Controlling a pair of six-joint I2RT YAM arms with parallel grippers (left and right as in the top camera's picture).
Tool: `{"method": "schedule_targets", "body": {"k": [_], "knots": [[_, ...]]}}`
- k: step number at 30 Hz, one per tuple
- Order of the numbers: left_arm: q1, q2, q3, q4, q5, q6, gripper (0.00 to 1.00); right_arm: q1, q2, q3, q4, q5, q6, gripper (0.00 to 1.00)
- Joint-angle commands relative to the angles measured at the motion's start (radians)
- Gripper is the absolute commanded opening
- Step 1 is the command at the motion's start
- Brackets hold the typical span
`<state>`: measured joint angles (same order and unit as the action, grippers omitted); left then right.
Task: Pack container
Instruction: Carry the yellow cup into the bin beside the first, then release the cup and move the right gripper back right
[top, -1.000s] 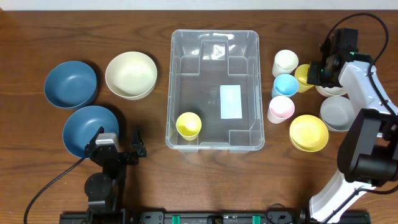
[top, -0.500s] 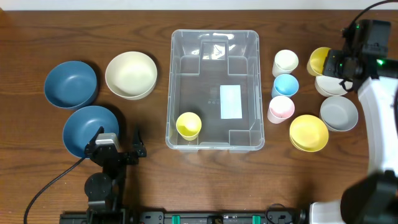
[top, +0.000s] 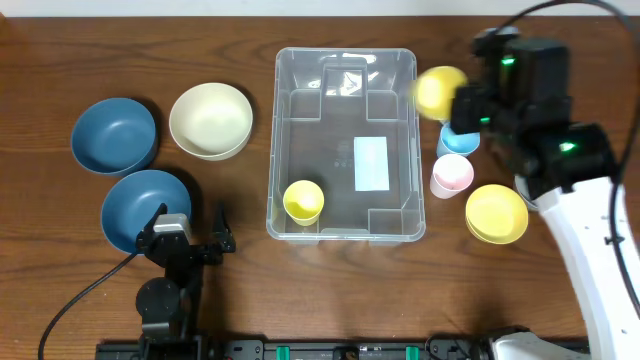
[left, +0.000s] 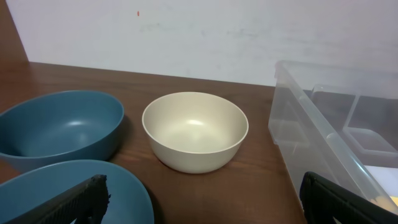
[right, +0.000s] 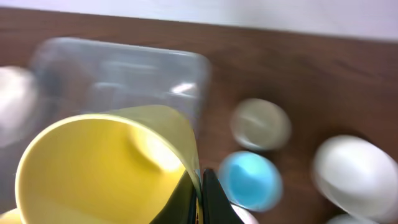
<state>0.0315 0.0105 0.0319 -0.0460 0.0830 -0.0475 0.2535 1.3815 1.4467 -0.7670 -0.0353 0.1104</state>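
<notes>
— While the right gripper (right: 200, 186) shows only two dark fingertips in its wrist view, what does it have?
— Pinched tight on the wall of a yellow cup (right: 106, 168). Cup is tilted, mouth toward the lens. Frame is blurred.
— Around it?
— Overhead: the cup sits just outside the right rim of the container (top: 345, 52), near the far corner. Blue cup (top: 458, 141) and pink cup (top: 452, 175) stand beside that rim, with a yellow bowl (top: 497, 213) nearer the front edge.
— Container itself?
— Mid-table, upright. A second yellow cup (top: 303, 200) is in its near left corner, and there is a white label (top: 371, 163) on the base.
— Left gripper (left: 204, 186)?
— Spread wide, holding nothing. Low at the near left, over a blue bowl (left: 68, 193). Cream bowl (left: 195, 130) ahead.
</notes>
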Motion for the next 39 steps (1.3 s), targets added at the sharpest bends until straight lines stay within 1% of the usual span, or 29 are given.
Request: {"method": "schedule_targets", "body": {"k": [1, 2, 7, 15, 19, 24, 34, 39], "knots": [[-0.003, 0.000, -0.028, -0.013, 0.011, 0.013, 0.98, 0.109, -0.002, 0.014, 0.031, -0.033, -0.012, 0.01], [-0.003, 0.000, -0.028, -0.013, 0.011, 0.013, 0.98, 0.153, 0.002, 0.014, 0.048, -0.033, -0.012, 0.01], [-0.003, 0.000, -0.028, -0.013, 0.011, 0.013, 0.98, 0.287, 0.037, 0.014, 0.087, -0.033, -0.011, 0.01], [-0.003, 0.000, -0.028, -0.013, 0.011, 0.013, 0.98, 0.469, 0.173, 0.014, 0.059, -0.036, 0.001, 0.01], [-0.003, 0.000, -0.028, -0.013, 0.011, 0.013, 0.98, 0.528, 0.233, 0.014, 0.048, -0.036, 0.001, 0.01], [-0.003, 0.000, -0.028, -0.013, 0.011, 0.013, 0.98, 0.564, 0.262, 0.014, 0.014, -0.035, 0.001, 0.01], [-0.003, 0.000, -0.028, -0.013, 0.011, 0.013, 0.98, 0.565, 0.262, 0.014, -0.054, -0.035, 0.001, 0.01], [-0.003, 0.000, -0.028, -0.013, 0.011, 0.013, 0.98, 0.565, 0.262, 0.013, -0.081, 0.015, 0.001, 0.01]]}}
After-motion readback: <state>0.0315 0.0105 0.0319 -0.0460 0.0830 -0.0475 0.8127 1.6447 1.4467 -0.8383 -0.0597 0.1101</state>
